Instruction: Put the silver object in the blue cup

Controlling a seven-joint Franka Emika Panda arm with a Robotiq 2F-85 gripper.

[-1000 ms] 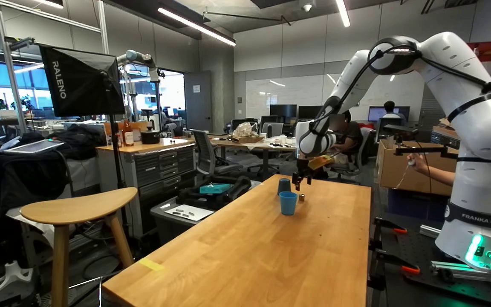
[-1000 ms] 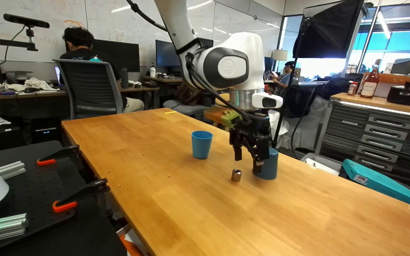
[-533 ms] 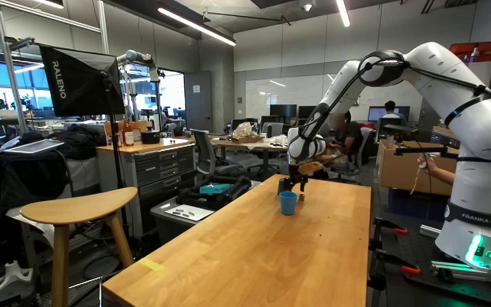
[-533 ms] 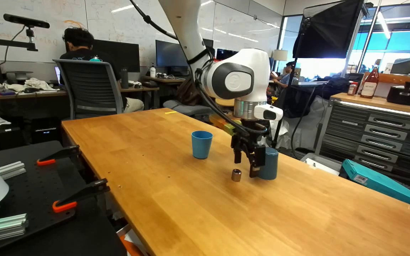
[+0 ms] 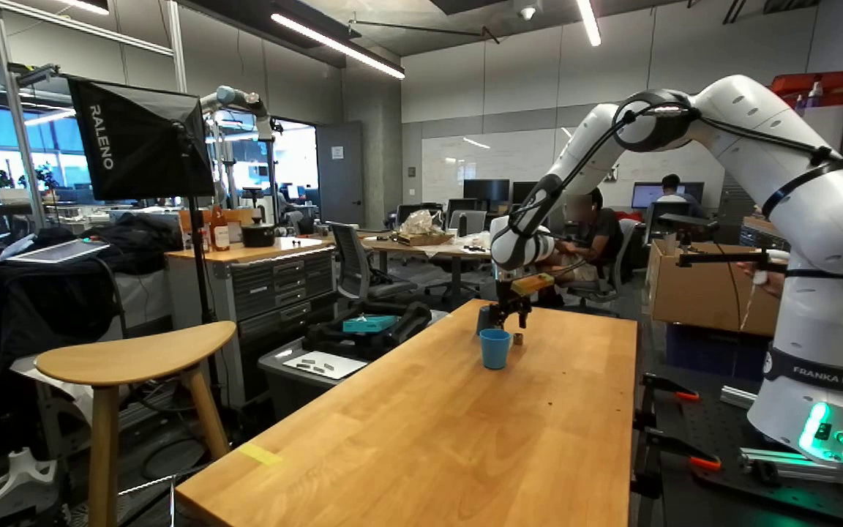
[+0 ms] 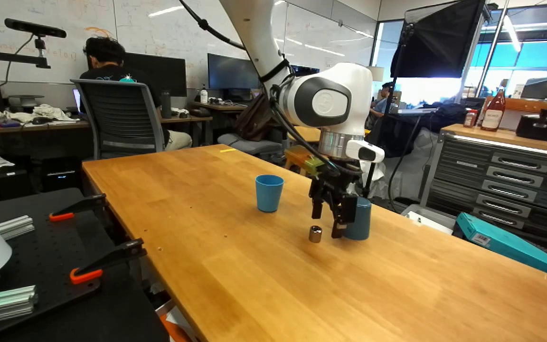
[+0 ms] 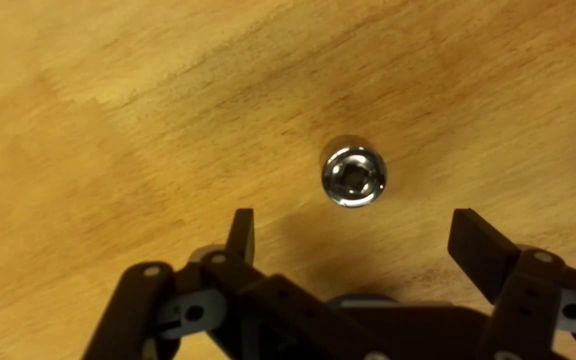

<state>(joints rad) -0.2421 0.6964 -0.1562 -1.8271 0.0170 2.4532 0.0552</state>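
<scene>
The silver object (image 7: pixel 354 176) is a small shiny metal cylinder with a square hole in its top. It stands upright on the wooden table and also shows in both exterior views (image 5: pixel 518 339) (image 6: pixel 315 234). My gripper (image 7: pixel 353 217) is open and empty, its fingers spread wide. In the wrist view the silver object lies beyond the fingertips, sideways about midway between them. In an exterior view the gripper (image 6: pixel 327 224) is just above and beside it. The blue cup (image 6: pixel 269 193) stands upright, mouth up, apart from the gripper; it also shows here (image 5: pixel 495 348).
A darker blue-grey cup (image 6: pixel 359 218) stands upside down close behind the gripper, partly hidden by it. A blue edge (image 7: pixel 363 298) shows below the gripper in the wrist view. Clamps (image 6: pixel 86 275) grip the near table edge. A person's hand (image 5: pixel 767 278) is near the robot base.
My gripper has moved lower and sideways toward the darker cup's side, then shifted only slightly, staying open. The silver object and both cups have not moved.
</scene>
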